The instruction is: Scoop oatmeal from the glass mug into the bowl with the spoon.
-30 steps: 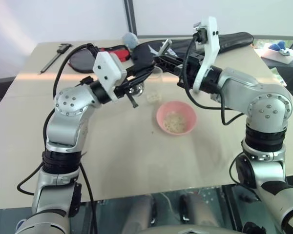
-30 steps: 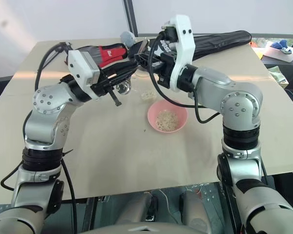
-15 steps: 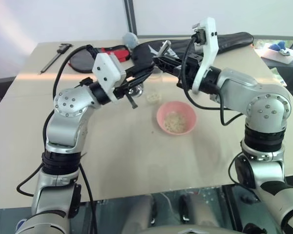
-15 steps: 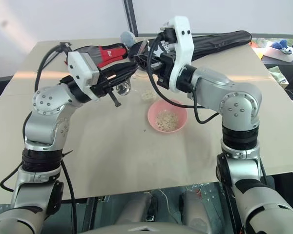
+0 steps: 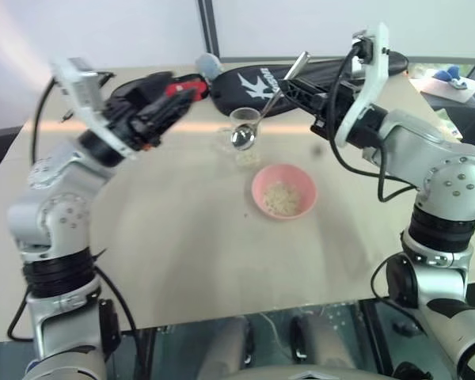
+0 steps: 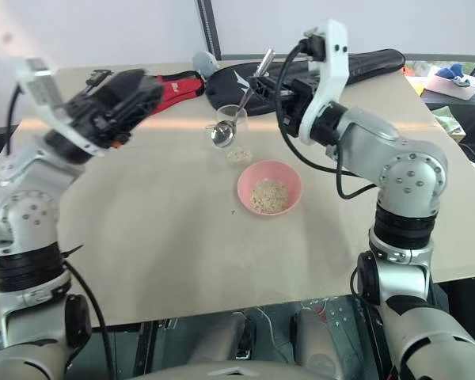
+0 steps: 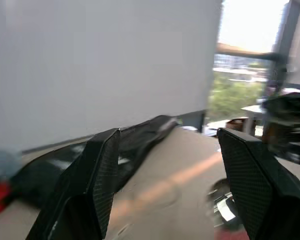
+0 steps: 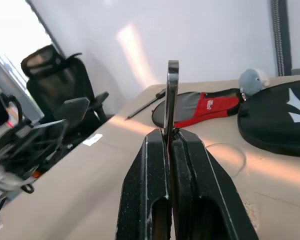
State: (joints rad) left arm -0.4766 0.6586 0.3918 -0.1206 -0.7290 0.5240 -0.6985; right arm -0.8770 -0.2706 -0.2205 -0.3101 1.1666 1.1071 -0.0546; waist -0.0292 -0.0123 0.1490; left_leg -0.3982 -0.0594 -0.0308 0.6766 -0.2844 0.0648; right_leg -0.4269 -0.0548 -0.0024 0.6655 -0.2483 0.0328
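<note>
While the right gripper (image 5: 299, 77) is pinching the spoon (image 5: 263, 111) beside the glass mug (image 5: 243, 127), oatmeal (image 5: 282, 198) is sitting in the bowl (image 5: 283, 191). Seen from the left wrist, the left gripper (image 7: 165, 165) is spreading empty. Seen from the right wrist, the handle is standing between pressed fingers (image 8: 149, 190).

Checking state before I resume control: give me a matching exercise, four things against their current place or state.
Things:
1. left hand
2. right hand
3. glass mug
4. bowl

States:
A. pink, holding oatmeal
B. standing on the table, free of both hands
C. open, holding nothing
D. shut on the spoon handle

Pairs: 1-C, 2-D, 3-B, 4-A
</note>
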